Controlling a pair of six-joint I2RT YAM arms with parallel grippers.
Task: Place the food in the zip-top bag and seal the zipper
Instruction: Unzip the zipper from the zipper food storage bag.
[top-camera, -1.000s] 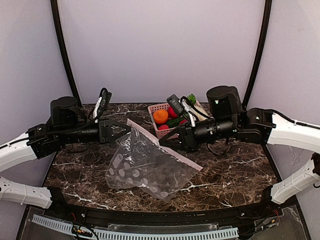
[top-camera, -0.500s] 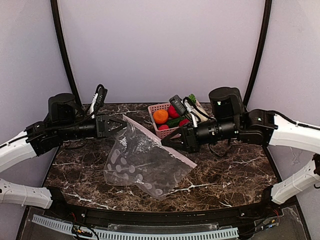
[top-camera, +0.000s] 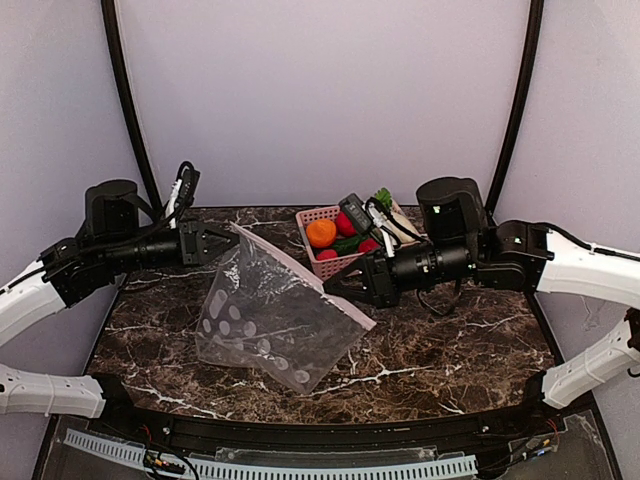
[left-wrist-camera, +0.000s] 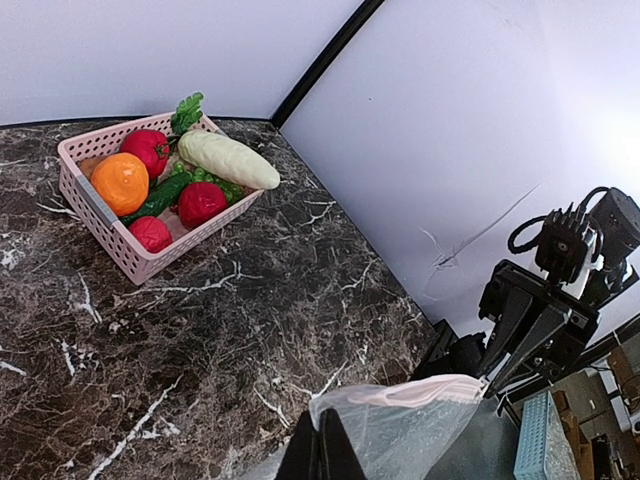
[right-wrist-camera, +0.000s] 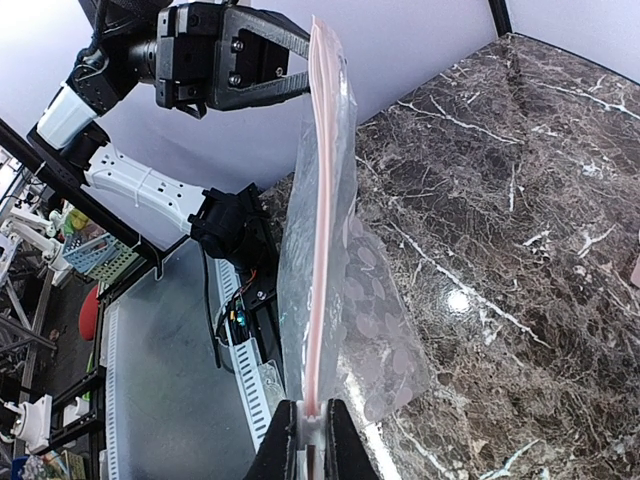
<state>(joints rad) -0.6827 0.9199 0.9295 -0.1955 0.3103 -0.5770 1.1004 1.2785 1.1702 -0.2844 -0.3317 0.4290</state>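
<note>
Clearly both claws are clenched on the bag (top-camera: 262, 322), one at an end of its pink zip strip (top-camera: 300, 272) and one partway along it. The left claw (top-camera: 232, 241) pinches the higher end at centre-left of the overhead view, and the right claw (top-camera: 335, 290) pinches the strip short of its lower end, near the middle. Held so, the strip runs taut and slanted in the air, while the dotted body hangs down and seems to rest on the table (top-camera: 460, 340). This stretch probably serves to line the mouth up for filling. The food (top-camera: 321, 232) sits in the pink basket (top-camera: 306, 214) at upper centre, just behind the right claw.
</note>
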